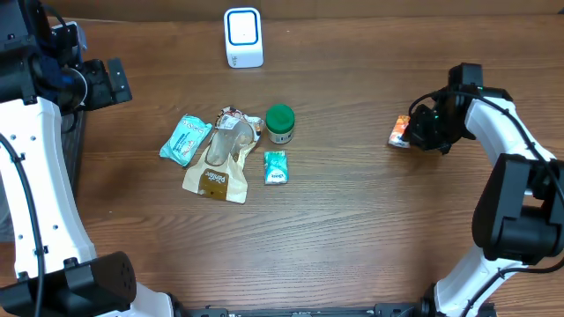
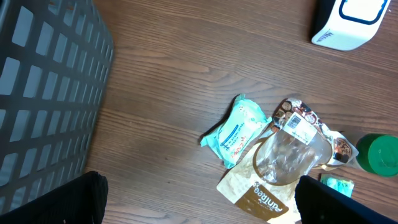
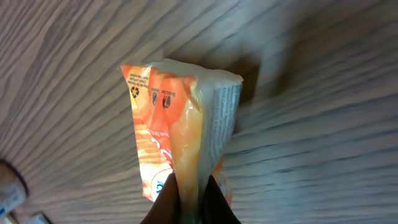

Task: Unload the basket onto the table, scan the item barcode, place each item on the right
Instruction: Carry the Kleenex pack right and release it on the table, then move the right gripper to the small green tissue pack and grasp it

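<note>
An orange and white snack packet hangs pinched by its edge in my right gripper, which is shut on it above the wood. From overhead the packet shows at the right side of the table beside the right gripper. The white barcode scanner stands at the back centre, also in the left wrist view. My left gripper hovers open high over the left of the table, holding nothing; overhead it sits at the far left.
A pile lies mid-table: a teal pouch, a clear cup on a beige and brown bag, a green-lidded jar, a small teal packet. A dark mesh basket stands at the left edge.
</note>
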{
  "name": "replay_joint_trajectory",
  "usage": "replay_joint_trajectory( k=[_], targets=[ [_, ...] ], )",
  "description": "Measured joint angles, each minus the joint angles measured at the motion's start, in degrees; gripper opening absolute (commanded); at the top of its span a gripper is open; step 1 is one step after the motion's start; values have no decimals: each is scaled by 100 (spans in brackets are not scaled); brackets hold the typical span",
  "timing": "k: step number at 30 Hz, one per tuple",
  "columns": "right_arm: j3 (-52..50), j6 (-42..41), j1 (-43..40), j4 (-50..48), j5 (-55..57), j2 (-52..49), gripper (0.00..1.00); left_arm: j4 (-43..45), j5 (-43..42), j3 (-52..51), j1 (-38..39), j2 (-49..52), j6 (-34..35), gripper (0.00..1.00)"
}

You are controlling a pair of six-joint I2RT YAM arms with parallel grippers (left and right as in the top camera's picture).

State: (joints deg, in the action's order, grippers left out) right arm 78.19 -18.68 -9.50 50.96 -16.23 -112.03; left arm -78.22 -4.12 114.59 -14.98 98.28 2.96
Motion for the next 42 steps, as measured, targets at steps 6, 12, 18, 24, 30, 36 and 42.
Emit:
replay_joint_trajectory(
  k=[6,12,18,24,30,36,42],
  targets=[
    [0,-149,-391,-46,330,0,4,0,0,0,-2,0,0,100],
    [0,-195,-579,188,487,0,50,0,0,0,-2,0,0,100],
    [391,-170,-590,1325,527,-2,60,2,0,0,0,0,0,99],
    [1331,205,-284,2116,33,39,56,-2,0,0,0,0,0,100],
    [835,304,1478,1576,-350,44,54,-2,0,0,-2,0,0,99],
    [-11,-68,2802,107,-595,42,45,-4,0,0,-2,0,0,100],
    [-579,-710,3536,-1331,-833,42,39,-2,0,0,-2,0,0,100]
  ],
)
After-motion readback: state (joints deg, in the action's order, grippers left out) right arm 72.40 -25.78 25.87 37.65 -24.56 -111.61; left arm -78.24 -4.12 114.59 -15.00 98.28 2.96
